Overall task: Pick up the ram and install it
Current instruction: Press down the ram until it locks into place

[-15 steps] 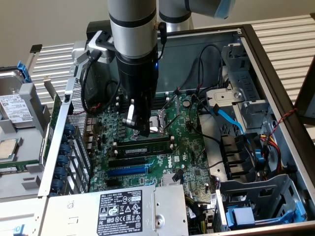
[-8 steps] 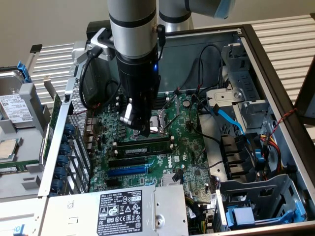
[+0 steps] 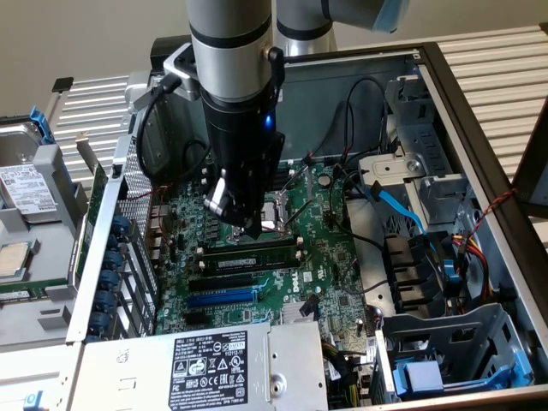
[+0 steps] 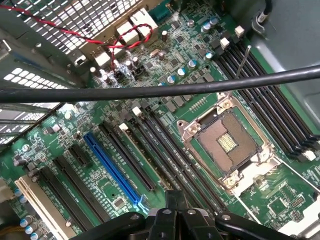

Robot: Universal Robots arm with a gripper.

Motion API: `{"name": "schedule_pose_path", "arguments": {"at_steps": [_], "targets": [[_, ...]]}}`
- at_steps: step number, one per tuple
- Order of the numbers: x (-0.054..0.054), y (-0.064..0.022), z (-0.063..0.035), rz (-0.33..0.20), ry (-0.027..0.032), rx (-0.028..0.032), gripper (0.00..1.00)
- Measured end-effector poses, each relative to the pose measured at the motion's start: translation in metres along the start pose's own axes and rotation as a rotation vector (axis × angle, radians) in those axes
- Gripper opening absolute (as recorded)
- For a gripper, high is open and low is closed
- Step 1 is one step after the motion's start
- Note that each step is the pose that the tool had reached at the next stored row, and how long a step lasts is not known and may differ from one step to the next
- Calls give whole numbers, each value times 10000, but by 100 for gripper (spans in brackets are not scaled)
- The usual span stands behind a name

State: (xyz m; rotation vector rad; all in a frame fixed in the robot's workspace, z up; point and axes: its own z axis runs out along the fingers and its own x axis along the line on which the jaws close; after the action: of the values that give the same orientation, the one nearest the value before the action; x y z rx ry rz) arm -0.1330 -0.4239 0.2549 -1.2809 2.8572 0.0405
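The ram [image 3: 248,253] stands on edge in a black slot of the green motherboard [image 3: 325,274], just in front of the empty CPU socket [image 3: 278,212]. In the wrist view its thin top edge [image 4: 150,150] runs between black slot strips and passes under my fingertips. My gripper [image 3: 248,229] hangs straight over the ram's middle, its tip very close above it. In the wrist view the gripper [image 4: 172,197] shows its two fingertips pressed together, shut, with nothing seen between them. Whether they touch the ram I cannot tell.
A blue slot strip [image 3: 221,299] [image 4: 112,167] and black slots lie beside the ram. A black cable [image 4: 160,90] crosses the wrist view. The power supply [image 3: 205,364], a drive cage [image 3: 445,342], a blue cable [image 3: 402,205] and the case walls [image 3: 479,171] hem in the board.
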Motion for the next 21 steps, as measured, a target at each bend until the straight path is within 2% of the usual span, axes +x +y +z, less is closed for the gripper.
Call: {"name": "schedule_pose_path", "arguments": {"at_steps": [21], "targets": [[0,0,0,3399,-66,68,11]]}}
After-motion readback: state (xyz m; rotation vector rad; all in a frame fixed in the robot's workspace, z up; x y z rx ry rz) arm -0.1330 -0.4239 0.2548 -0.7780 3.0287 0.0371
